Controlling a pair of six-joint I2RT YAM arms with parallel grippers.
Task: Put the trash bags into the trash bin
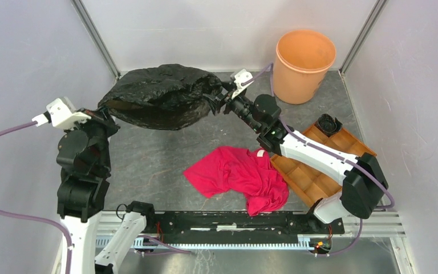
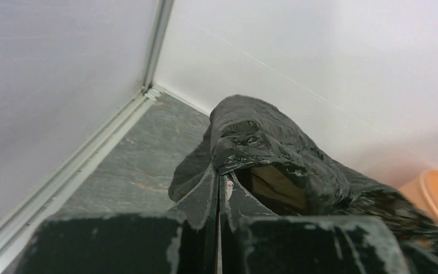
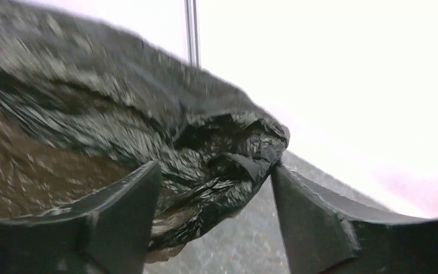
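Grey counter [image 1: 148,157] lies under the thin glossy black plastic trash bag [image 1: 159,97], held up between the left pincer [image 1: 104,108], clenched on its edge, and the right pincer [image 1: 223,96], opening around a bunch, so the right should close again before both carry it level over the round pale-orange plastic bin [image 1: 305,65] at the far right.

Black trash bag [image 1: 159,97] stretched above the tabletop [image 1: 148,157] at upper centre, left fingers [image 1: 105,109] gripping its left end, right fingers [image 1: 218,100] open around its right end, pale-orange bin [image 1: 303,68] upper right, red garment [image 1: 239,174] lower centre
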